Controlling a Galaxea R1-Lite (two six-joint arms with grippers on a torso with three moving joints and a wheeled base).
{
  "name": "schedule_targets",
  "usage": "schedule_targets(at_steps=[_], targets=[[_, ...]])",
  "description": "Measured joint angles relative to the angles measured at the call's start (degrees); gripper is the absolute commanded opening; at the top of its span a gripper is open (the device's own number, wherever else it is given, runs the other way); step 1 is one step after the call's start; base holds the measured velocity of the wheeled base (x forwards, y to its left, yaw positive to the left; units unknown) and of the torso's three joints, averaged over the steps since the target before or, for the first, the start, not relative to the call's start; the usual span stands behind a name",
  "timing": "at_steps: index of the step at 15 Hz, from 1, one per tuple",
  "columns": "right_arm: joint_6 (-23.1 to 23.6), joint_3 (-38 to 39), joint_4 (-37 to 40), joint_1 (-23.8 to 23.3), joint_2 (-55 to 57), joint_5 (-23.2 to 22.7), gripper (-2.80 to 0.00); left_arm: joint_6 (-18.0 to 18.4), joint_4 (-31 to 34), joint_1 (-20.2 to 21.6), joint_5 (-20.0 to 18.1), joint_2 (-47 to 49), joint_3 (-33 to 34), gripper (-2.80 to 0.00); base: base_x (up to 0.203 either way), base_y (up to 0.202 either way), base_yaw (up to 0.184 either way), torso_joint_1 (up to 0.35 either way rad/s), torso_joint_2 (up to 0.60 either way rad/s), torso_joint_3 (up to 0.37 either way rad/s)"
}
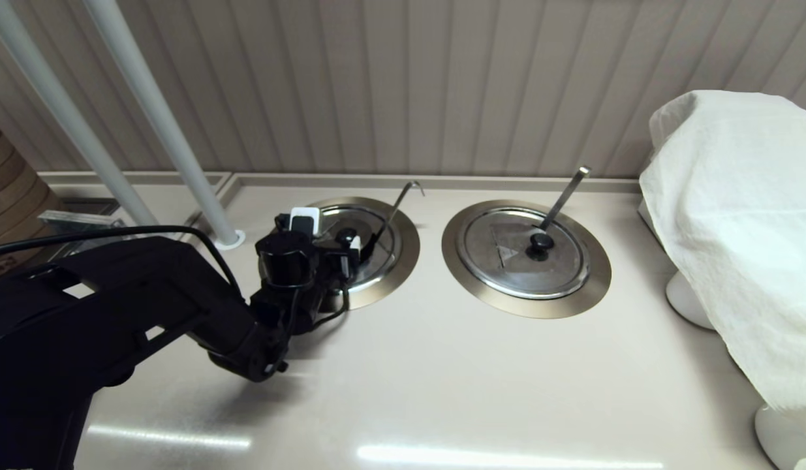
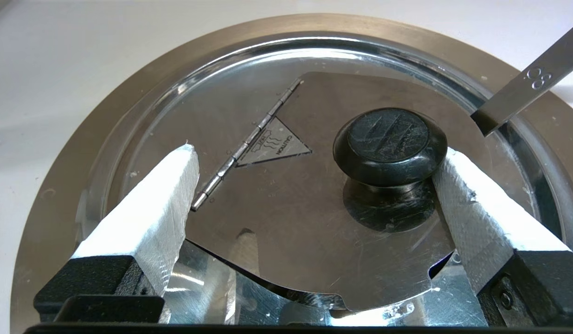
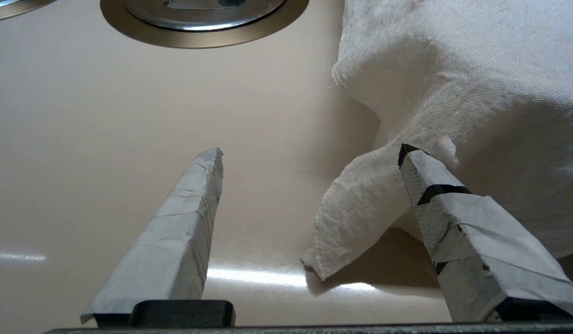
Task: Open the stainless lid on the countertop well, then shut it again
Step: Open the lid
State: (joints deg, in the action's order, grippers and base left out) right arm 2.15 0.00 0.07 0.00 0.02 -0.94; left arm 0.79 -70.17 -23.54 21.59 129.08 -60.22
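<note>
My left gripper [image 1: 337, 245] hovers over the left countertop well [image 1: 406, 245], whose thin hook-tipped handle [image 1: 393, 212] leans out toward the wall. In the left wrist view the stainless lid [image 2: 286, 208] shows a hinge line, a caution triangle and a black knob [image 2: 389, 139]. The left gripper [image 2: 321, 152] is open. One finger [image 2: 472, 204] touches the knob's side, the other finger [image 2: 161, 195] stands well apart from it. A dark gap shows under the hinged flap's near edge. The right gripper [image 3: 312, 152] is open, low over the counter beside a white cloth, outside the head view.
A second ringed well [image 1: 455, 261] with a like lid and a flat straight handle [image 1: 562, 196] sits to the right. A white cloth [image 1: 735, 228] covers something at the far right. Two white poles [image 1: 181, 150] rise left of the wells. The panelled wall runs behind.
</note>
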Motion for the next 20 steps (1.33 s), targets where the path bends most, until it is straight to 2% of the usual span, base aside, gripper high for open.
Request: schedule_targets(at_steps=[20], targets=[[0.00, 0.00, 0.02, 0.02, 0.00, 0.00, 0.00, -0.11, 1.90, 8.44, -1.06, -2.42, -4.94, 0.00, 0.000, 0.000, 0.000, 0.000, 0.00, 0.000]])
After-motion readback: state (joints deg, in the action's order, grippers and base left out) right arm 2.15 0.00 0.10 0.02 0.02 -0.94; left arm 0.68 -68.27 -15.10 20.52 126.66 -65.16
